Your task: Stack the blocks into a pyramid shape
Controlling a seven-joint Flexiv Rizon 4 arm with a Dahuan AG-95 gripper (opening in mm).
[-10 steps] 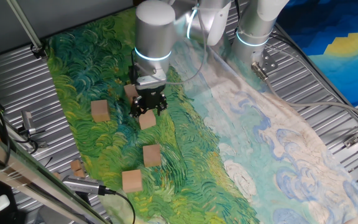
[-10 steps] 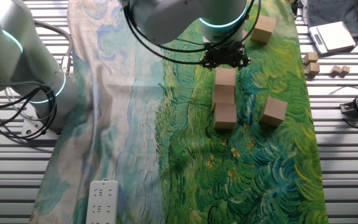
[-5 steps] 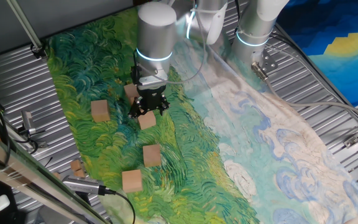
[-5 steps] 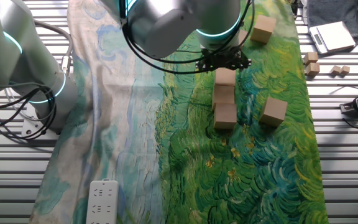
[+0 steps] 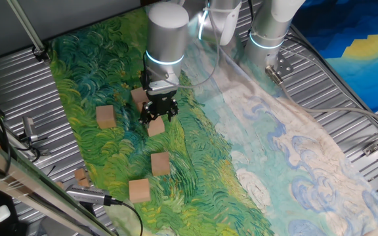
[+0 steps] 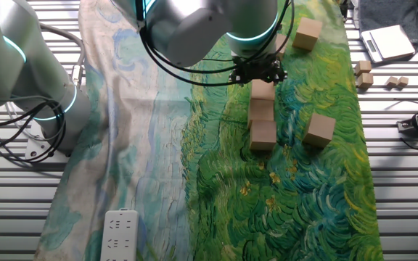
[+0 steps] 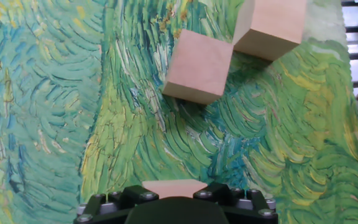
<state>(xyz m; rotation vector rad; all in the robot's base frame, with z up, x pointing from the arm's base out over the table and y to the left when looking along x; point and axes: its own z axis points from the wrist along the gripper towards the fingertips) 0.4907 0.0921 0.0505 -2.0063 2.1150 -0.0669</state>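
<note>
Three tan blocks lie in a tight row on the green cloth: the end block [image 6: 263, 90] [image 5: 155, 126], the middle one [image 6: 261, 110] and the far one [image 6: 263, 134] [image 5: 138, 96]. My gripper [image 6: 259, 75] [image 5: 158, 117] hovers just over the end block with its fingers spread wider than the block, so it looks open. In the hand view that block [image 7: 173, 186] peeks out at the bottom edge above the black gripper housing [image 7: 176, 211]. Loose blocks lie apart: one [image 7: 199, 65] [image 5: 160, 162], another [image 7: 271, 25] [image 6: 310, 32] [image 5: 139, 190], and a third [image 6: 318, 129] [image 5: 105, 117].
Small tan scraps [image 6: 362, 73] [image 5: 81, 176] sit on the ribbed metal table [image 6: 398, 181] beside the cloth's edge. A white power strip [image 6: 122, 233] lies on the blue end of the cloth. The robot's base [image 6: 20, 80] stands off to one side.
The wrist and gripper have shifted slightly sideways above the end block. None of the blocks has moved.
</note>
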